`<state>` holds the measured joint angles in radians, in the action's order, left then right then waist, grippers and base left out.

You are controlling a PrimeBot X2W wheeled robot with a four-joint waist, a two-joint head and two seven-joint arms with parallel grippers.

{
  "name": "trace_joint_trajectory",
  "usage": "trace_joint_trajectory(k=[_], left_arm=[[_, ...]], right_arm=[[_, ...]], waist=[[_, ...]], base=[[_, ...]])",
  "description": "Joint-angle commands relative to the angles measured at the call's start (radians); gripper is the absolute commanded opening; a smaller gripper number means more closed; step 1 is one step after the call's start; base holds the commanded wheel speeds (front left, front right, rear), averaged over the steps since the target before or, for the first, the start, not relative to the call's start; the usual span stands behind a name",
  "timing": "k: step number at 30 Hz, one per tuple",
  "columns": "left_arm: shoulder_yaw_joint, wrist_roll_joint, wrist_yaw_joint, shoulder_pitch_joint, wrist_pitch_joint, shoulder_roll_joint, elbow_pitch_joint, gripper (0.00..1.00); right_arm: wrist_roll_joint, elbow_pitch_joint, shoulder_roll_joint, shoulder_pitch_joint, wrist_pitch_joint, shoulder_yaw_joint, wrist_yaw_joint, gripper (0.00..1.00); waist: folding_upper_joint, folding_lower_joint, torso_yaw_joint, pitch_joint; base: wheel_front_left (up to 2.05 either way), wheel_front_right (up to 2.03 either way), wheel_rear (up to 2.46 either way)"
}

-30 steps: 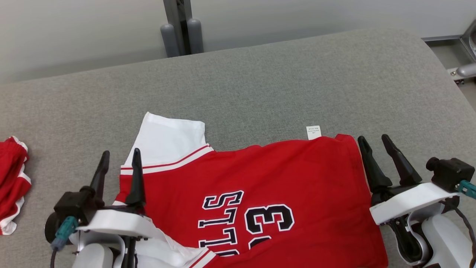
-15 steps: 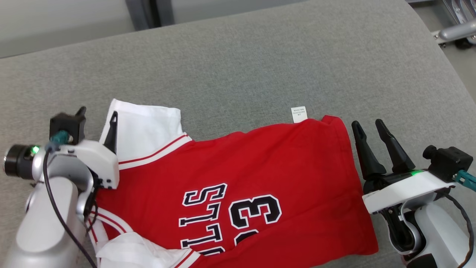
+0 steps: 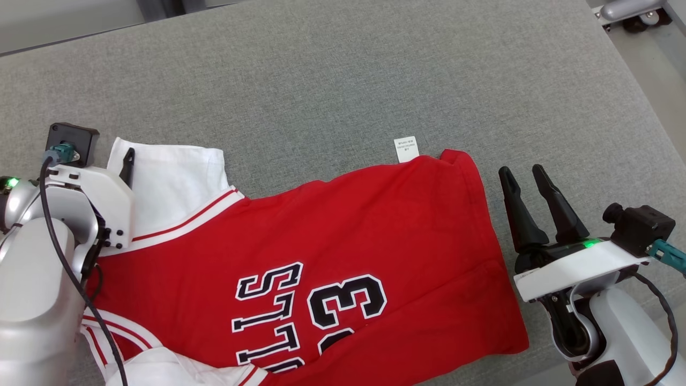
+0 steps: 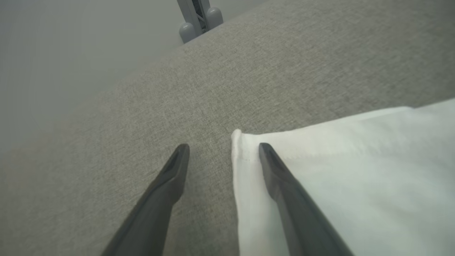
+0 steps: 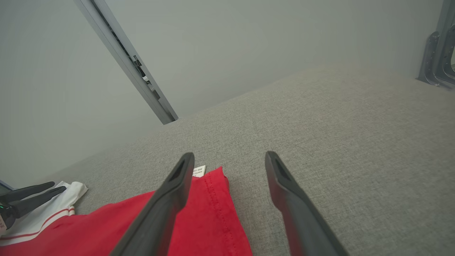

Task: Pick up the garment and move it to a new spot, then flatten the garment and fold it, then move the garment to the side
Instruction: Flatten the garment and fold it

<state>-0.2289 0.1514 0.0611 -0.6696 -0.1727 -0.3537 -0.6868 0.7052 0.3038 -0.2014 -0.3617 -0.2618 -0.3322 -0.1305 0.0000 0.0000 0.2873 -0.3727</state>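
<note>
The garment (image 3: 321,225), a red jersey with white sleeves and dark lettering, lies spread on the grey padded table (image 3: 348,80). My left gripper (image 3: 102,155) is open at the far corner of its white sleeve (image 3: 171,182). In the left wrist view, the left gripper (image 4: 224,147) has one finger over the sleeve corner (image 4: 320,160) and the other over bare table. My right gripper (image 3: 521,171) stands open just right of the red hem, holding nothing. In the right wrist view, the right gripper (image 5: 230,156) straddles the hem corner (image 5: 213,213).
A small white label (image 3: 405,148) sticks out from the garment's far edge. The table's right edge falls off near a metal frame (image 3: 627,10). A grey post (image 4: 199,17) stands behind the table, and a slanted rail (image 5: 131,67) runs along the wall.
The head camera has tilted, shifting the whole picture. My left arm has reached forward to the sleeve's far corner. The right gripper holds its place beside the hem.
</note>
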Motion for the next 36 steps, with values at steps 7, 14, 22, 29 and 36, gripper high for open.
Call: trace_joint_trajectory(k=[7,14,22,29,36], left_arm=[[-0.018,0.009,0.020,-0.036,-0.005,-0.004,-0.049,0.53],[-0.035,0.043,0.041,-0.042,0.008,0.018,-0.063,0.00],[-0.031,0.078,0.044,-0.019,0.073,0.051,-0.027,0.00],[-0.048,0.095,0.042,0.007,0.123,0.090,0.041,0.00],[-0.073,0.097,0.038,0.028,0.132,0.118,0.093,0.00]], right_arm=[[0.007,0.000,0.000,-0.014,-0.006,-0.001,-0.001,1.00],[0.006,0.019,-0.008,-0.011,-0.006,0.004,-0.001,1.00],[-0.015,0.071,-0.035,-0.025,-0.005,0.008,-0.001,1.00],[0.017,0.193,-0.083,-0.102,0.019,-0.044,-0.001,1.00],[0.113,0.302,-0.118,-0.211,0.120,-0.117,-0.001,1.00]], waist=[[0.0000,0.0000,0.000,-0.006],[0.0000,0.0000,-0.015,0.005],[0.0000,0.0000,-0.059,0.028],[0.0000,0.0000,-0.118,0.040],[0.0000,0.0000,-0.164,0.043]], base=[[0.00,0.00,0.00],[0.00,0.00,0.00],[0.00,0.00,0.00],[0.00,0.00,0.00],[0.00,0.00,0.00]])
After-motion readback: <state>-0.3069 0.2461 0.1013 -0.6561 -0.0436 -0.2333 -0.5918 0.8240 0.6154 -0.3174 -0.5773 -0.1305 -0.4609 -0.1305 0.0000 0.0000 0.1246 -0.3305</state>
